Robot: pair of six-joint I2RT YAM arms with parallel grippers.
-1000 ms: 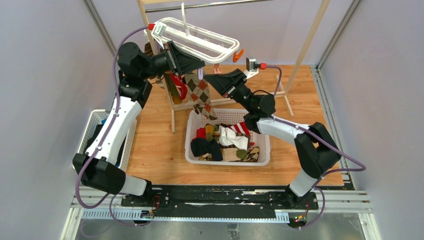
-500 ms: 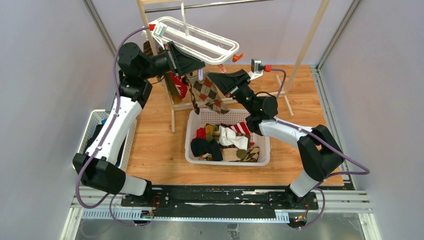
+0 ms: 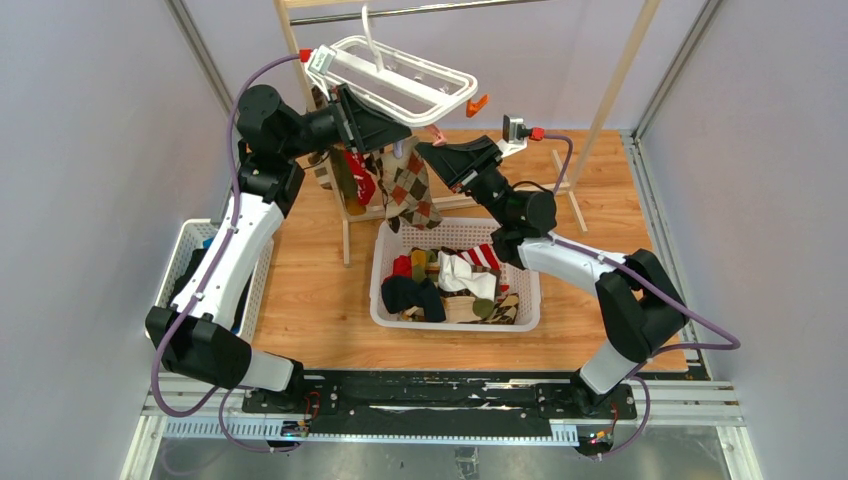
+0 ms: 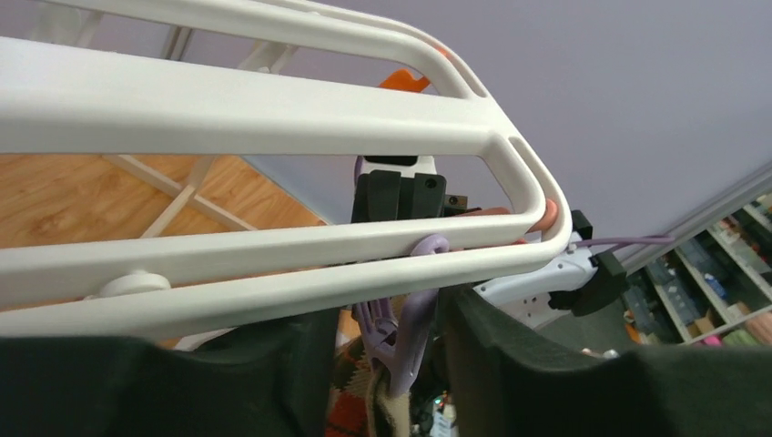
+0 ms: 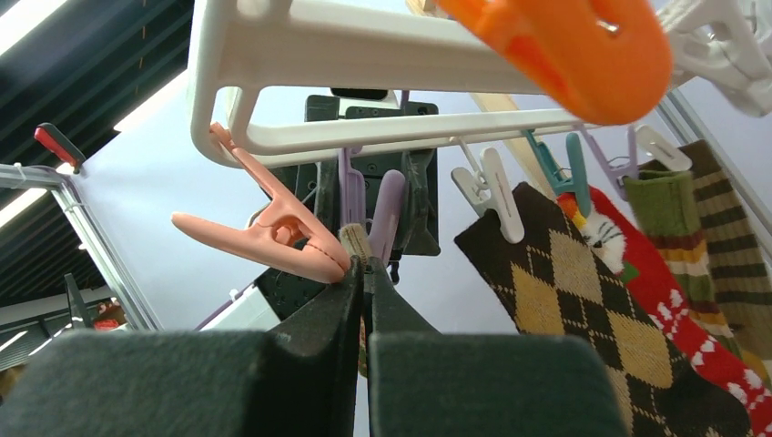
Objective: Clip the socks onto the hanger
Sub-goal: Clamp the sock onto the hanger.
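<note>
Basket (image 3: 376,285) of loose socks (image 3: 455,283); right gripper (image 5: 364,273) tight on argyle sock (image 3: 408,190) (left gripper (image 4: 387,319): unclear)

Hanger (image 3: 443,103) hangs above the table's (image 3: 310,290) far side, socks (image 3: 405,190) under it, basket (image 3: 379,275) nearer.

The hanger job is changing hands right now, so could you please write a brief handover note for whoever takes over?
Left gripper: straddles the purple clip on the hanger; whether it is squeezing is unclear.
Right gripper: shut on an argyle sock, its edge held at that clip's mouth.
Done: a second argyle sock, a red sock and an olive-striped sock hang clipped.
To do: finish this clip, then hang the pile of socks in the white basket.
</note>
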